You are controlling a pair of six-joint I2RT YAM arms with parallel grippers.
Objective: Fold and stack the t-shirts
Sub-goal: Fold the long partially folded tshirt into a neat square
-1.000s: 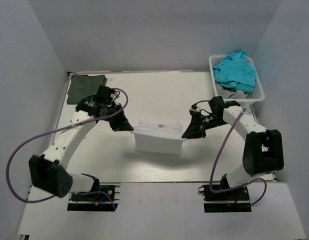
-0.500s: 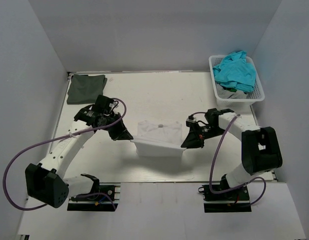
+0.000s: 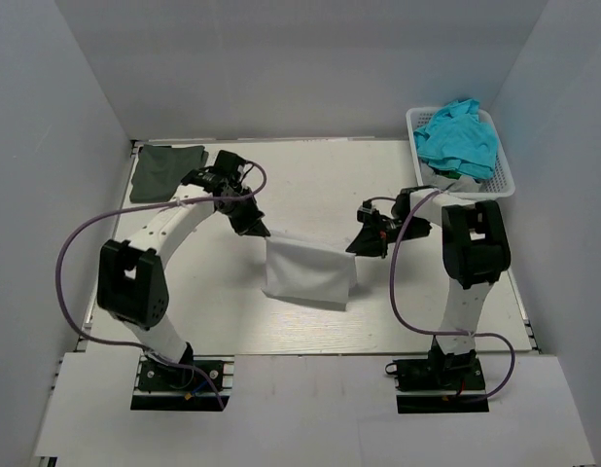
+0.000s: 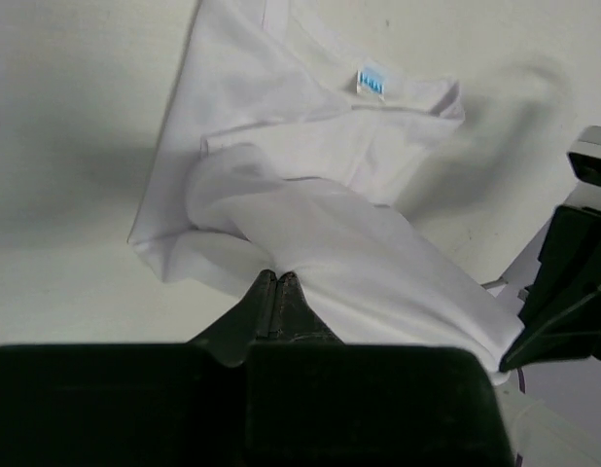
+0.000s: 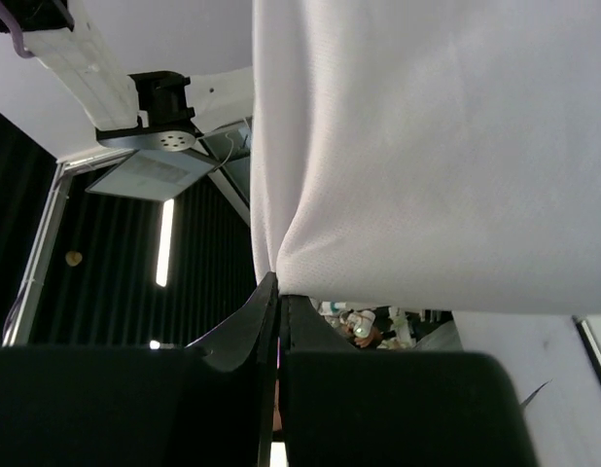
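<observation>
The white t-shirt [image 3: 307,270] lies mid-table, its near half folded over toward the back. My left gripper [image 3: 263,233] is shut on its left corner and my right gripper [image 3: 355,248] is shut on its right corner, holding that edge stretched between them. In the left wrist view the white t-shirt [image 4: 320,185] shows its small blue neck label [image 4: 373,82] beyond my left gripper [image 4: 278,277]. In the right wrist view the white cloth [image 5: 427,146] hangs from my right gripper [image 5: 278,280]. The dark olive-green t-shirt [image 3: 166,171] lies folded at the back left corner.
A white basket [image 3: 501,161] at the back right holds teal cloth [image 3: 458,136] over a grey piece. White walls stand on three sides of the table [image 3: 310,185].
Both grippers have carried the shirt's near edge down and away toward the back, folding the front half over the collar half. The neck label is now covered in the top view.
</observation>
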